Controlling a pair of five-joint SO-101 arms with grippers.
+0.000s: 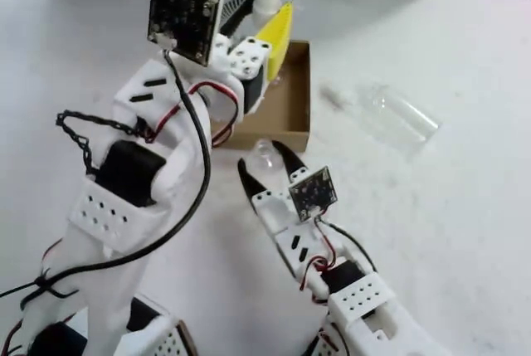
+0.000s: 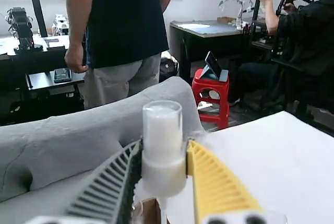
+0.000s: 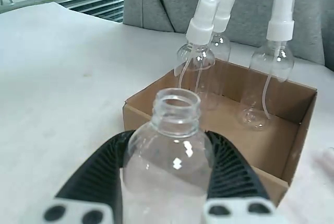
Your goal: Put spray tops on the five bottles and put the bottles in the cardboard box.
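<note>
My left gripper (image 2: 163, 169) is shut on a white spray top (image 2: 162, 130), held upright between its grey and yellow fingers; it hangs over the far end of the cardboard box (image 1: 290, 99). Just in front of the box's near wall (image 3: 156, 114), my right gripper (image 3: 169, 174) is shut on a clear bottle (image 3: 169, 145) that stands upright with its neck open. In the high view this bottle (image 1: 263, 153) sits between the black fingers. Three bottles with spray tops (image 3: 195, 59) (image 3: 222, 23) (image 3: 271, 62) stand in the box.
Another clear bottle (image 1: 400, 115) lies on its side on the white table to the right of the box. The left arm's body (image 1: 158, 148) covers the box's left part. A grey cloth edge (image 2: 78, 140) runs behind the table.
</note>
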